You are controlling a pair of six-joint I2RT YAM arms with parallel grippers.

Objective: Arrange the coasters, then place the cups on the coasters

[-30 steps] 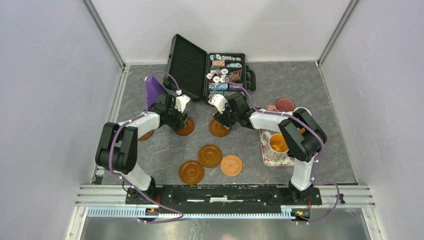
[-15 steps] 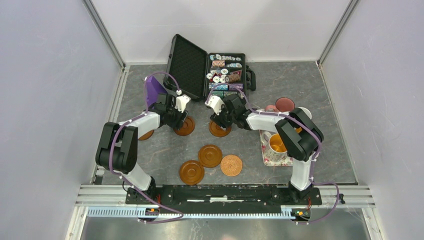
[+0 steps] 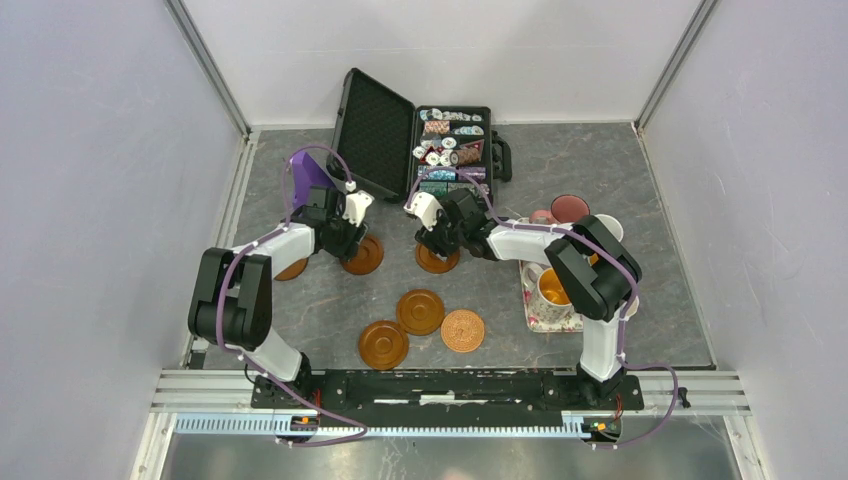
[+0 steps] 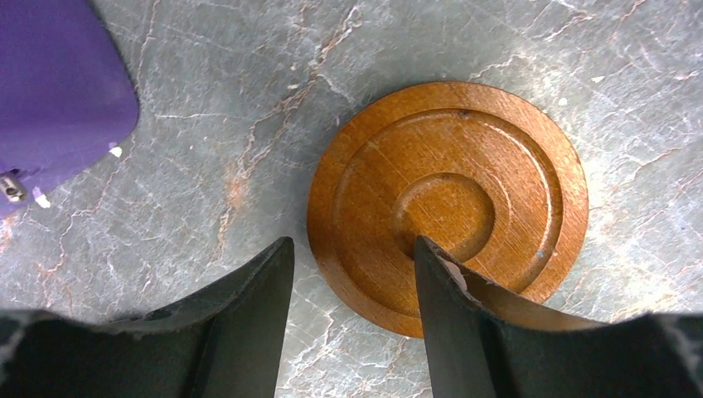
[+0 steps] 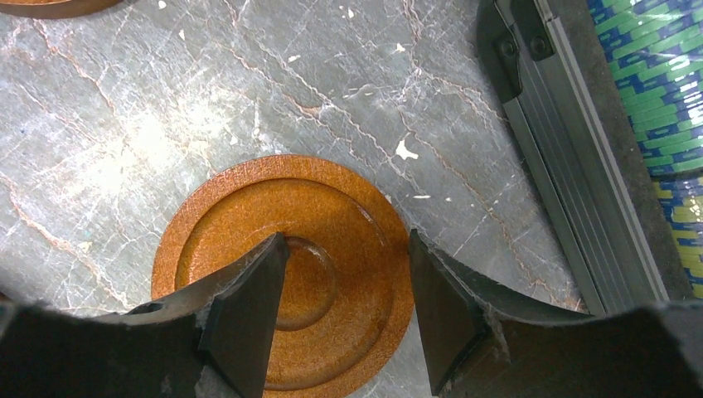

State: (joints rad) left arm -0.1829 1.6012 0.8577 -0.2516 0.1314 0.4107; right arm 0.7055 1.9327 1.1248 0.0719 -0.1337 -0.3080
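Observation:
Six coasters lie on the grey table. My left gripper (image 3: 352, 243) stands open over one brown coaster (image 3: 362, 254). In the left wrist view my left gripper (image 4: 352, 242) straddles that coaster's (image 4: 448, 195) near-left rim: one finger rests on its face, the other stands on the table just off the edge. My right gripper (image 3: 438, 245) is open over another brown coaster (image 3: 437, 258). In the right wrist view my right gripper (image 5: 346, 236) has one finger at that coaster's (image 5: 348, 207) centre recess and one at its right edge. A cup with an orange inside (image 3: 555, 287) and a pink cup (image 3: 570, 209) stand right.
Two brown coasters (image 3: 420, 311) (image 3: 383, 344) and a patterned tan one (image 3: 462, 330) lie in front; another (image 3: 292, 269) peeks from under my left arm. An open chip case (image 3: 415, 145) stands behind. A purple object (image 3: 308, 180) is at back left, a floral tray (image 3: 540, 318) at right.
Both grippers' jaws have narrowed and both wrists have shifted a little left. The coaster under my left gripper has slid slightly left with it.

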